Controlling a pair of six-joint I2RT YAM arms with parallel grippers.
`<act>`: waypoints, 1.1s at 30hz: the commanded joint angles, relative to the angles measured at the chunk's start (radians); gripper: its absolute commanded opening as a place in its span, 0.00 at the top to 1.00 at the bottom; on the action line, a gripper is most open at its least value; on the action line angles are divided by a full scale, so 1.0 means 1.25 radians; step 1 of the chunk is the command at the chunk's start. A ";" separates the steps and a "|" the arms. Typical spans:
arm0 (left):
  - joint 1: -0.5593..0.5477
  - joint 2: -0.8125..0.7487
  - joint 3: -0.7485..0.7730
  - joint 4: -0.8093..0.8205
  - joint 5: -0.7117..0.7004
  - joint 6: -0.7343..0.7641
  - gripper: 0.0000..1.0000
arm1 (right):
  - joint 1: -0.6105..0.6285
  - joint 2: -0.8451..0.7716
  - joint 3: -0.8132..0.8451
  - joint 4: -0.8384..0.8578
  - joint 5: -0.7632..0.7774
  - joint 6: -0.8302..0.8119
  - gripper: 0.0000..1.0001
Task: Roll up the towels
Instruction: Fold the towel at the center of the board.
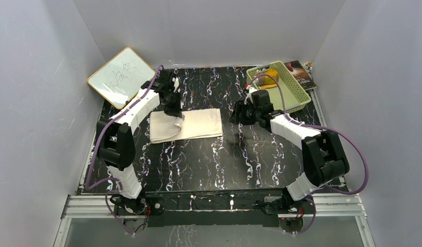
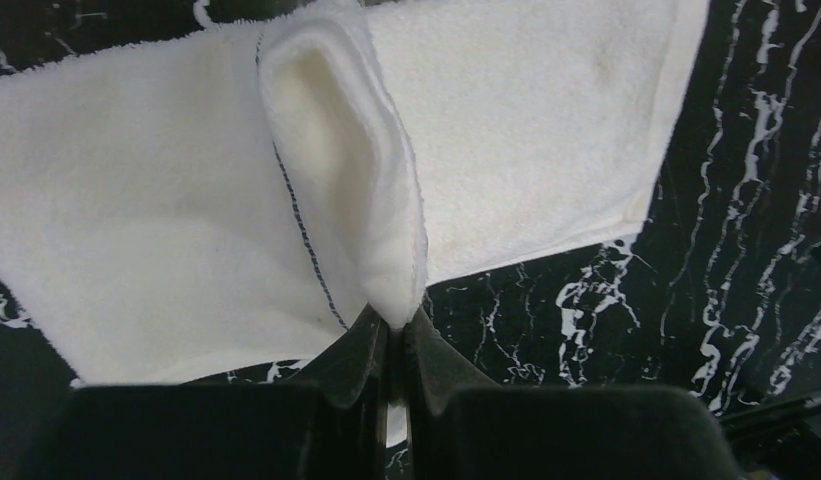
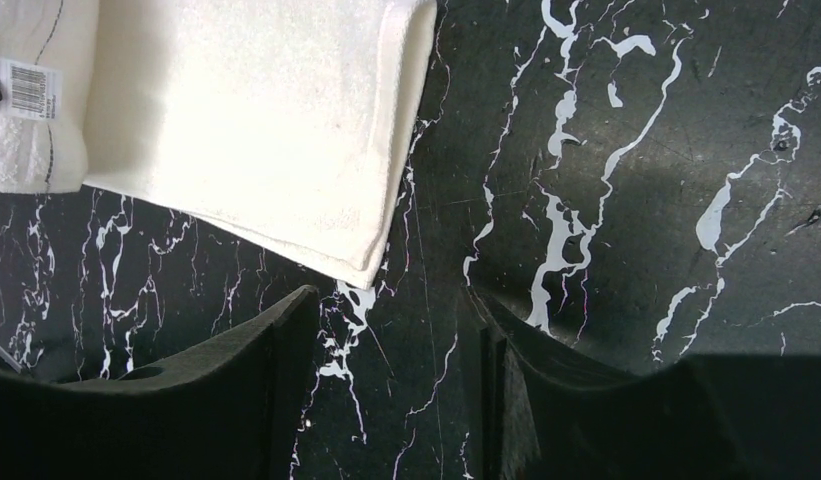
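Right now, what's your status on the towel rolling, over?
Left jaws shut on cream towel edge, fold lifted. Right jaws open, empty, beside towel corner. Orange towel in green basket. Nothing on the cream towel.

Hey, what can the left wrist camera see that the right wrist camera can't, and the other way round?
Only the left wrist view shows the left gripper closed on a raised fold of the plain cream-white terry towel, with a dark stitched line running up that fold. Only the right wrist view shows the right gripper, its jaws open and empty over the black white-veined marble-pattern table, plus a small white barcode label on the cloth. Both show that towel lying on that table.
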 commanded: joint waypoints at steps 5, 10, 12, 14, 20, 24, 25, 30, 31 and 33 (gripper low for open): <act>-0.011 -0.005 0.051 0.004 0.098 -0.050 1.00 | 0.004 0.004 0.039 0.015 0.006 -0.015 0.48; -0.016 -0.005 0.056 0.018 0.108 -0.067 1.00 | 0.003 0.009 0.037 0.015 0.005 -0.016 0.48; -0.017 0.000 0.059 0.026 0.114 -0.072 1.00 | 0.003 0.011 0.038 0.015 0.004 -0.016 0.48; -0.021 0.006 0.065 0.027 0.118 -0.075 1.00 | 0.003 0.013 0.038 0.014 0.004 -0.016 0.48; -0.029 0.040 0.072 0.037 0.125 -0.079 1.00 | 0.003 0.018 0.038 0.015 0.004 -0.018 0.48; -0.036 0.062 0.075 0.054 0.134 -0.087 1.00 | 0.004 0.022 0.035 0.017 0.000 -0.020 0.47; -0.038 0.068 0.078 0.056 0.136 -0.088 1.00 | 0.003 0.021 0.035 0.017 0.000 -0.022 0.47; -0.053 0.084 0.093 0.062 0.134 -0.097 1.00 | 0.003 0.027 0.034 0.017 0.002 -0.026 0.46; -0.056 0.086 0.096 0.064 0.134 -0.098 1.00 | 0.003 0.028 0.034 0.017 0.001 -0.026 0.46; -0.064 0.087 0.100 0.067 0.131 -0.102 1.00 | 0.003 0.031 0.034 0.018 0.000 -0.026 0.46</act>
